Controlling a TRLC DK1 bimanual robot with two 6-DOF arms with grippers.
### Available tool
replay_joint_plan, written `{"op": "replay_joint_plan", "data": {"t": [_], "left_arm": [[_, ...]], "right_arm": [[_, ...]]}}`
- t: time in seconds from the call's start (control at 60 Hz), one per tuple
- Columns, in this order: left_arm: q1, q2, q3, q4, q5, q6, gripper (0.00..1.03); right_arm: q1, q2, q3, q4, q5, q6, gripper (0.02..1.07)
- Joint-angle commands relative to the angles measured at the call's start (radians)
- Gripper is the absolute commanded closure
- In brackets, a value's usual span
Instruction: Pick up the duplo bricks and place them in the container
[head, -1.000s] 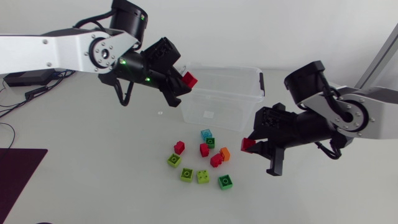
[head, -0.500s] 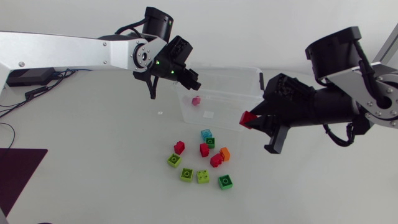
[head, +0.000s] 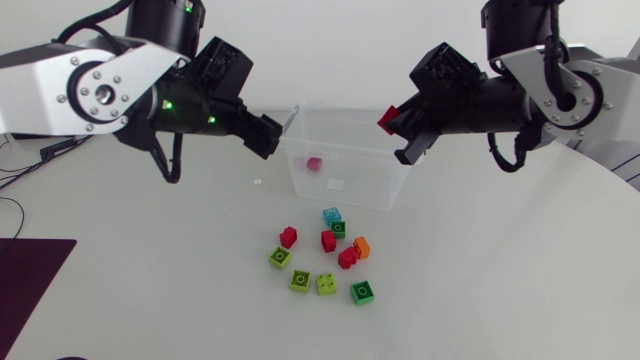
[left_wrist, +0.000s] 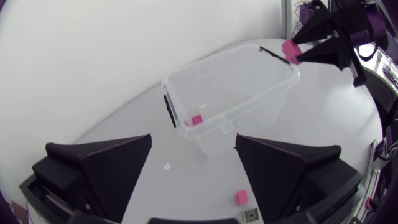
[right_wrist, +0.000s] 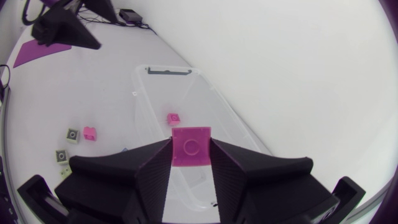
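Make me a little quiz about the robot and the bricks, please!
1. True or false: the right gripper holds nothing.
2. How many bricks lie inside the container? A: none. B: one. C: five.
3. Fill the gap: the left gripper is ____ (open or shut).
Key: 1 false, it is shut on a red brick. 2 B, one small brick lies on the bottom. 3 open, with nothing between its fingers.
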Motion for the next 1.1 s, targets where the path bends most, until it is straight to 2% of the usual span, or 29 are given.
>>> {"op": "replay_joint_plan", "data": {"t": [0.0, 0.183, 0.317, 0.367, 0.383, 0.467, 0.5, 0.583, 0.717, 0.767, 0.8, 0.9, 1.0, 1.083], "left_arm": [[0.014, -0.044, -0.095, -0.045, -0.009, -0.041, 0.05], [-0.011, -0.053, -0.217, -0.094, -0.009, -0.047, 0.05], [-0.029, -0.013, -0.221, -0.204, -0.008, -0.097, 0.05], [-0.044, -0.013, -0.216, -0.233, -0.006, -0.106, 0.05], [-0.051, -0.013, -0.213, -0.242, -0.005, -0.113, 0.05], [-0.063, 0.006, -0.185, -0.304, 0.018, -0.127, 0.05], [-0.063, 0.026, -0.171, -0.333, 0.023, -0.135, 0.05], [-0.064, 0.055, -0.162, -0.362, 0.041, -0.147, 0.06], [-0.075, 0.111, -0.148, -0.379, 0.069, -0.155, 0.06], [-0.078, 0.138, -0.141, -0.373, 0.069, -0.155, 0.06], [-0.084, 0.164, -0.135, -0.370, 0.069, -0.153, 0.06], [-0.103, 0.228, -0.125, -0.331, 0.069, -0.153, 0.06], [-0.114, 0.280, -0.107, -0.305, 0.069, -0.155, 0.07], [-0.118, 0.323, -0.086, -0.293, 0.069, -0.155, 0.08]], "right_arm": [[-0.008, 0.045, 0.035, 0.048, 0.027, 0.030, 0.85], [-0.033, 0.129, 0.077, 0.131, 0.050, 0.041, 0.84], [-0.045, 0.200, 0.110, 0.197, 0.094, 0.058, 0.80], [-0.045, 0.217, 0.113, 0.230, 0.119, 0.062, 0.70], [-0.042, 0.224, 0.118, 0.243, 0.137, 0.067, 0.63], [-0.034, 0.258, 0.143, 0.276, 0.211, 0.105, 0.40], [-0.033, 0.264, 0.144, 0.298, 0.229, 0.117, 0.32], [-0.022, 0.267, 0.136, 0.373, 0.318, 0.151, 0.22], [-0.010, 0.212, 0.098, 0.427, 0.380, 0.186, 0.21], [0.003, 0.181, 0.077, 0.413, 0.389, 0.186, 0.21], [0.021, 0.149, 0.047, 0.410, 0.404, 0.200, 0.16], [0.053, 0.051, -0.034, 0.399, 0.420, 0.229, 0.16], [0.069, -0.024, -0.083, 0.332, 0.417, 0.266, 0.16], [0.075, -0.070, -0.112, 0.247, 0.364, 0.271, 0.16]]}}
